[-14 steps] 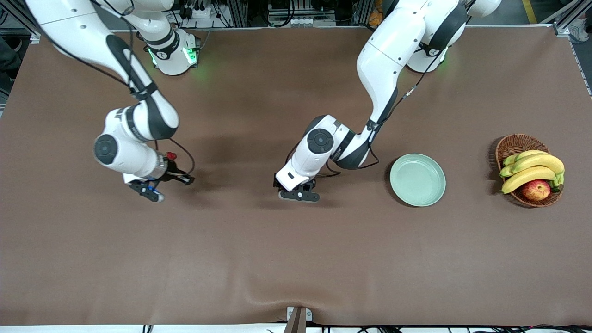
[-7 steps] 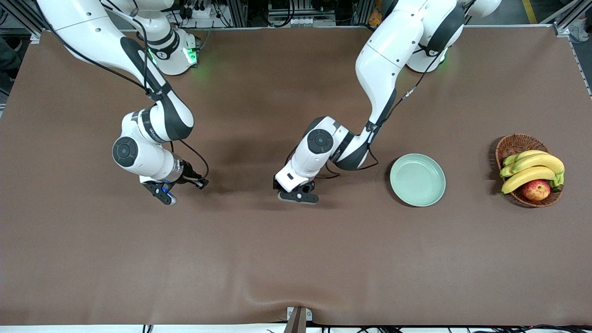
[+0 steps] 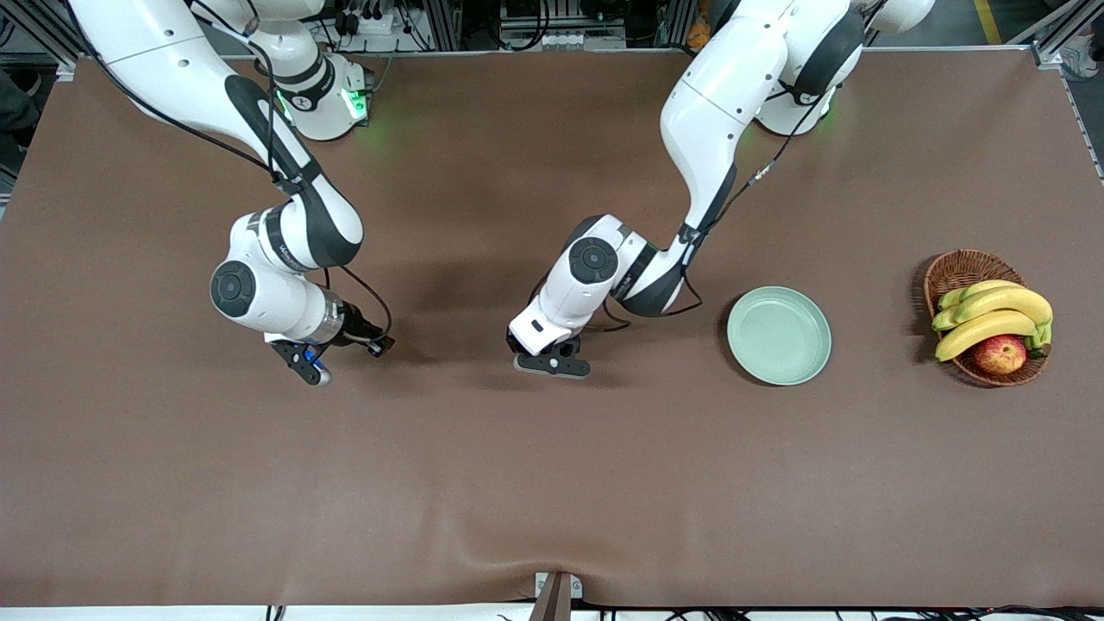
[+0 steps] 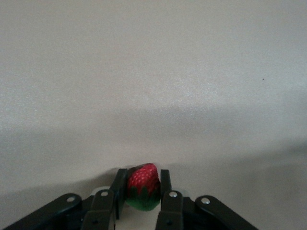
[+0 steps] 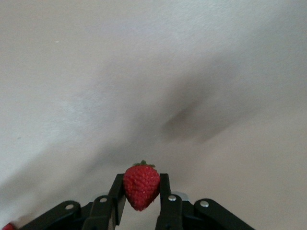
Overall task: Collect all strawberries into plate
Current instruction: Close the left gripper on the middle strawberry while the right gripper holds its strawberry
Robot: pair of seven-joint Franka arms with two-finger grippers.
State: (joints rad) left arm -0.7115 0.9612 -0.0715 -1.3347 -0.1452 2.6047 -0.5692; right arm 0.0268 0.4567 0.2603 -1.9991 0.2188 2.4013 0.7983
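My left gripper (image 4: 142,176) is shut on a red strawberry (image 4: 143,184) with its green cap toward the palm. In the front view it (image 3: 552,358) hangs low over the brown table mat near the middle, beside the plate (image 3: 779,335) on the right arm's side. My right gripper (image 5: 141,181) is shut on a second strawberry (image 5: 141,188) with its cap pointing outward. In the front view it (image 3: 338,347) is over the mat toward the right arm's end. The pale mint-green plate holds nothing. A third strawberry shows in part at the lower left corner of the right wrist view; both held berries are hidden in the front view.
A brown wicker basket (image 3: 953,269) with bananas (image 3: 992,312) and a red-yellow apple (image 3: 1000,354) stands toward the left arm's end, past the plate. The brown mat (image 3: 552,483) covers the table.
My right arm has moved toward the middle of the table with its strawberry. My left gripper has shifted only slightly. A small red spot seen beside the right hand in the front view earlier is now covered there.
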